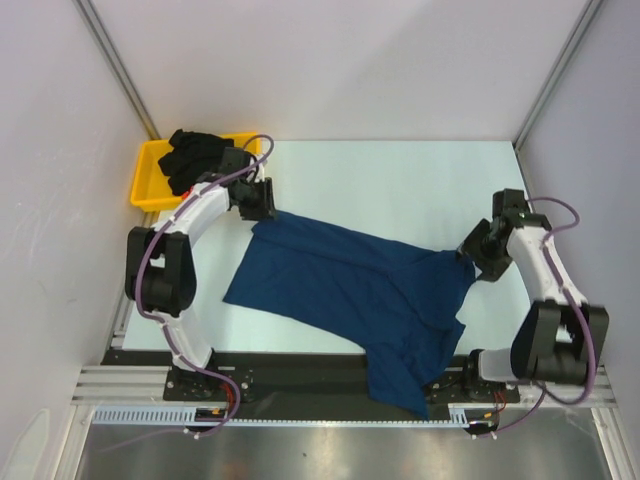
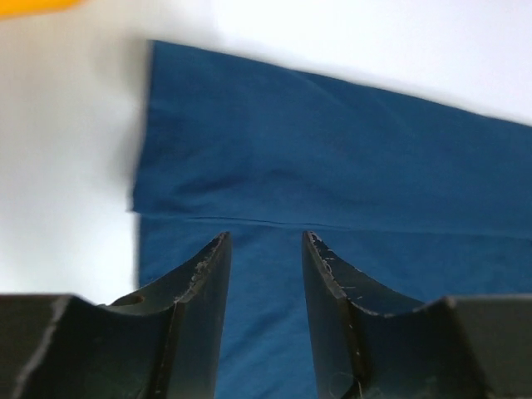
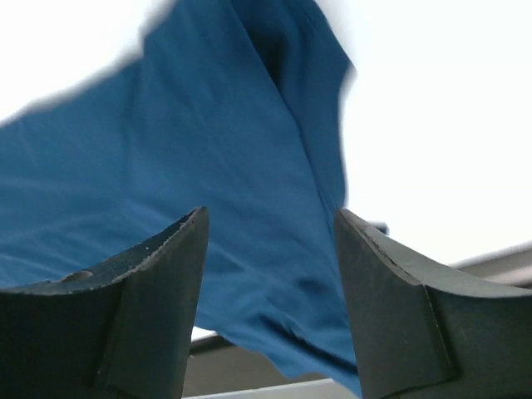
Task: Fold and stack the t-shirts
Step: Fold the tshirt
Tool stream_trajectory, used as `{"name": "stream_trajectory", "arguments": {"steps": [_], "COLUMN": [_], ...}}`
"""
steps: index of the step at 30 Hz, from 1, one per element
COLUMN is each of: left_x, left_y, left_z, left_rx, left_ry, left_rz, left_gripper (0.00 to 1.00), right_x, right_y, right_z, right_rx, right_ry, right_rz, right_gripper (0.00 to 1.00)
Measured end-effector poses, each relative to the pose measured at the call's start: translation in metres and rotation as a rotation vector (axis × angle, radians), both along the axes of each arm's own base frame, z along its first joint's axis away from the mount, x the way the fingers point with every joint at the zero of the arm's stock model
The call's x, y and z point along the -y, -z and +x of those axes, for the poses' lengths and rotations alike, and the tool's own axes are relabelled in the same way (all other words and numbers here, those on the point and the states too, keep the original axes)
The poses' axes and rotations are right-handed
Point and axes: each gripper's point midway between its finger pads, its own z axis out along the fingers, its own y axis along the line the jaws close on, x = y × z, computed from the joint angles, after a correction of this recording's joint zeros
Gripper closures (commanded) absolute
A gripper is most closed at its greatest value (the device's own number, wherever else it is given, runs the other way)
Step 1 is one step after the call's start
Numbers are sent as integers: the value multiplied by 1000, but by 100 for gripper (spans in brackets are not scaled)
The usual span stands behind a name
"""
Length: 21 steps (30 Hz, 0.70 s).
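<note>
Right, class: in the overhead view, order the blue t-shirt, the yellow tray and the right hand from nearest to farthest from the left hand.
1. Blue t-shirt: its far-left corner lies right by the left hand.
2. Yellow tray: behind that hand, in the far left corner.
3. Right hand: across the shirt, on the right.
</note>
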Motion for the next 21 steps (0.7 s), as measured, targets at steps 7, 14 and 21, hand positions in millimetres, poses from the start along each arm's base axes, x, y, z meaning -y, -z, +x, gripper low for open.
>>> {"name": "stream_trajectory", "arguments": {"steps": [7, 14, 21], "left_x": [21, 25, 24], "left_y": [5, 9, 47], "left_z": [-8, -9, -15], "left_rx": [-31, -46, -146], "left_ry": [29, 33, 18], "left_rz": [-93, -110, -97], "left_gripper": [55, 56, 56], "right_x": [8, 21, 19], "right_y": [28, 31, 49], "right_z": [52, 80, 84], "right_rx": [9, 61, 27], "right_ry": [-29, -10, -13], "right_rz": [-6, 12, 44], "right_gripper": [37, 47, 52]}}
